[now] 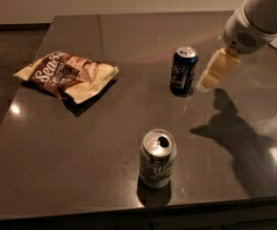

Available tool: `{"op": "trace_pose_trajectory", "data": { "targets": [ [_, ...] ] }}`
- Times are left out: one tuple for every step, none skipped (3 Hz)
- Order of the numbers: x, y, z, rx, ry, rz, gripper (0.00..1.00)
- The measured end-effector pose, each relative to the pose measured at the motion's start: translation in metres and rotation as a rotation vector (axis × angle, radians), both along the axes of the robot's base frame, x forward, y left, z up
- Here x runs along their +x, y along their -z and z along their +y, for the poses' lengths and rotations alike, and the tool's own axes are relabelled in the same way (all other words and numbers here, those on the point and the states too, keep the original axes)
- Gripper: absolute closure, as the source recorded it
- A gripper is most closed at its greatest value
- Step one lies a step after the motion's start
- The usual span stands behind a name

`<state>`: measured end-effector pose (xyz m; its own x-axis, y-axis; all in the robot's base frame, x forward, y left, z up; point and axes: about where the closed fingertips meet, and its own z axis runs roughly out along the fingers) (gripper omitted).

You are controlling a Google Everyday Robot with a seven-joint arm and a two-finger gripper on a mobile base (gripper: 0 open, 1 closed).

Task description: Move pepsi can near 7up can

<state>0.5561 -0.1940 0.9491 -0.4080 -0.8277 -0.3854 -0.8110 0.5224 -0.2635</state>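
The pepsi can (184,69), dark blue with a silver top, stands upright at the middle right of the dark table (128,32). The 7up can (157,159), whitish with green markings and an opened top, stands upright near the table's front edge. My gripper (213,74) hangs from the white arm (258,18) at the upper right. It is just to the right of the pepsi can, at about the can's height, and it holds nothing.
A brown and cream snack bag (66,74) lies at the left of the table. The arm's shadow (234,133) falls on the right side. The table's front edge runs along the bottom of the view.
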Motion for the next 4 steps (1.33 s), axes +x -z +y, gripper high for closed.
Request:
{"op": "trace_pose_trajectory", "data": {
  "targets": [
    [0.024, 0.004, 0.002, 0.027, 0.064, 0.007, 0.00],
    [0.039, 0.009, 0.006, 0.062, 0.102, 0.030, 0.00],
    [0.049, 0.014, 0.015, 0.097, 0.112, 0.052, 0.00],
    [0.051, 0.023, 0.033, 0.142, 0.079, 0.070, 0.00]
  ]
}}
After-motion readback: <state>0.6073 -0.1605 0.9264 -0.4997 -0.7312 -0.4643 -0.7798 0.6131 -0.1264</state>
